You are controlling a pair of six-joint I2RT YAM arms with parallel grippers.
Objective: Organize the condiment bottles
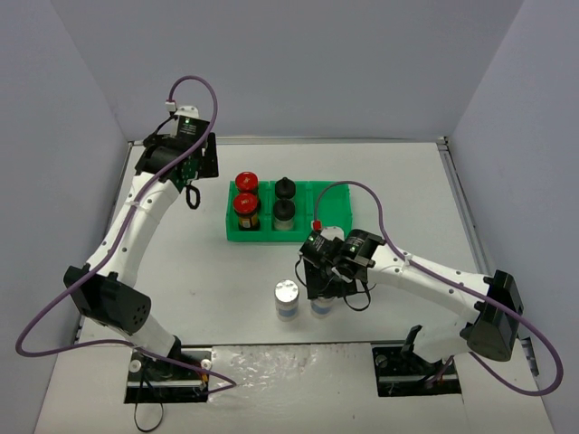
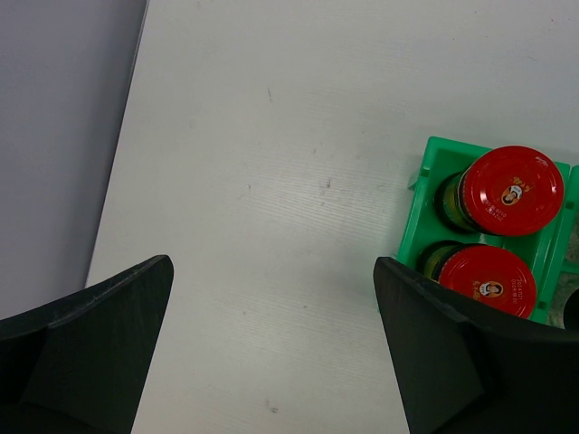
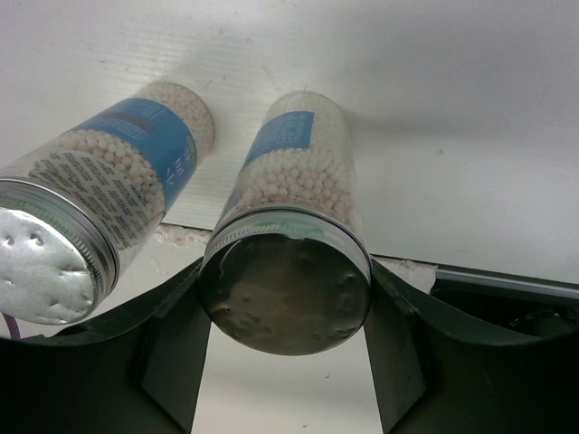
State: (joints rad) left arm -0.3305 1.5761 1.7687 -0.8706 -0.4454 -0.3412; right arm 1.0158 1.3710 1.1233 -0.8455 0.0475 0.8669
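Two red-capped jars [image 1: 246, 181] [image 1: 246, 208] stand in the left compartment of the green tray [image 1: 271, 237], and two black-capped jars [image 1: 286, 188] [image 1: 285, 213] in the middle one. The red caps also show in the left wrist view [image 2: 511, 188] [image 2: 487, 280]. One silver-capped jar [image 1: 287, 299] stands on the table in front of the tray. My right gripper [image 1: 322, 282] is shut on the cap of the second silver-capped jar [image 3: 294, 163], beside the first [image 3: 99, 190]. My left gripper [image 2: 271, 271] is open and empty over the table, left of the tray.
The tray's right compartment [image 1: 334, 213] holds nothing. Grey walls close in the table on the left, back and right. The right arm's cable [image 1: 366, 194] loops over the tray's right end.
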